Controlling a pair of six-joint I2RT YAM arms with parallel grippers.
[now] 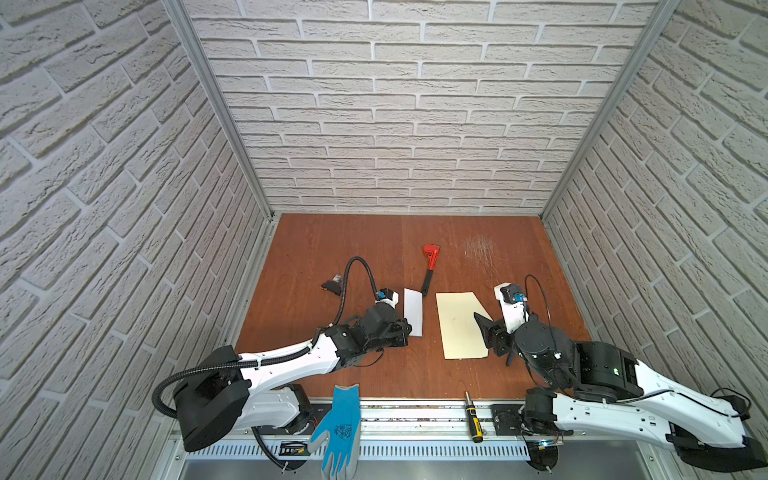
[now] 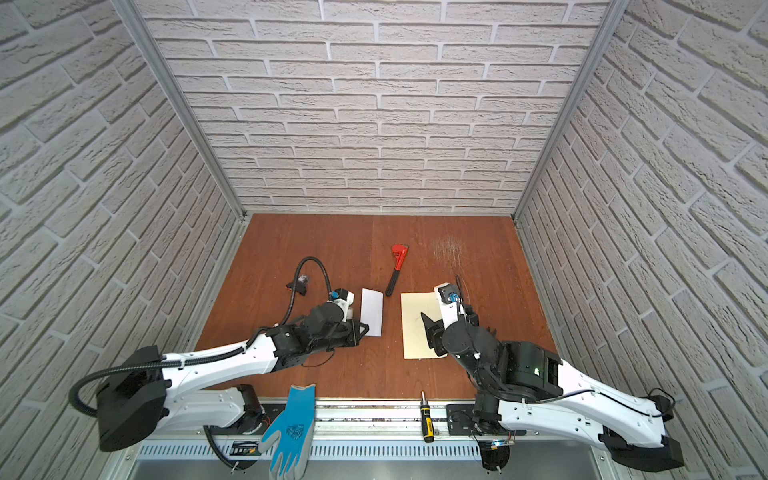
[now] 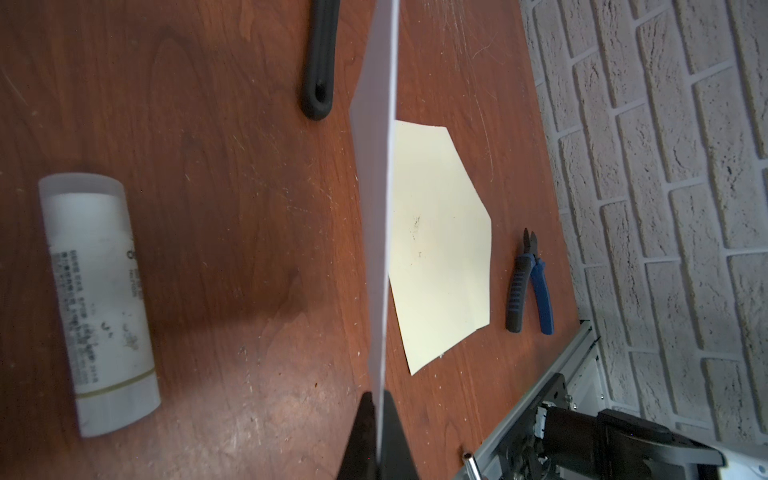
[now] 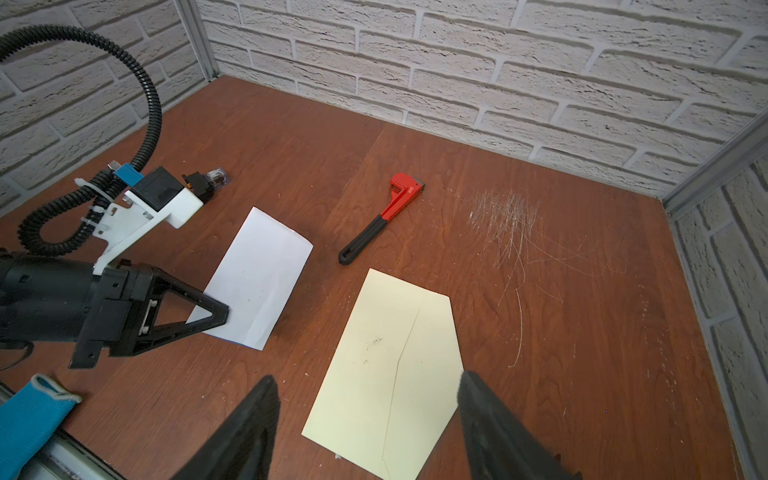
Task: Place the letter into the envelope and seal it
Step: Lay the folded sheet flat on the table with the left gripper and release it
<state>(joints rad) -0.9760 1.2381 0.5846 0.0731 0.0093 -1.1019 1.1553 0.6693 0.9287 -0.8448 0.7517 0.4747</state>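
Here, left claw (image 3: 380, 401) pinching tilted letter (image 4: 262, 278), right claw (image 4: 368, 379) spread above envelope (image 4: 365, 332).

Both top views: high up on the near side of the envelope (image 1: 455, 332), tilted down, facing the back wall (image 1: 395, 124). They sit far off, with the whole table (image 1: 324, 241) and both arms in frame, and their coverage is nearly identical.

Left wrist view: low and close to the tabletop, off to the envelope's side. It looks past the left fingers (image 3: 359, 440) across the envelope toward a side wall, and the letter (image 3: 380, 208) stands edge-on right before the lens.

Right wrist view: close above the envelope's near end, angled down toward the back wall, right fingers (image 4: 249, 432) in the foreground.

All four views share the envelope, the letter and the wrench (image 4: 399, 199) beyond it.
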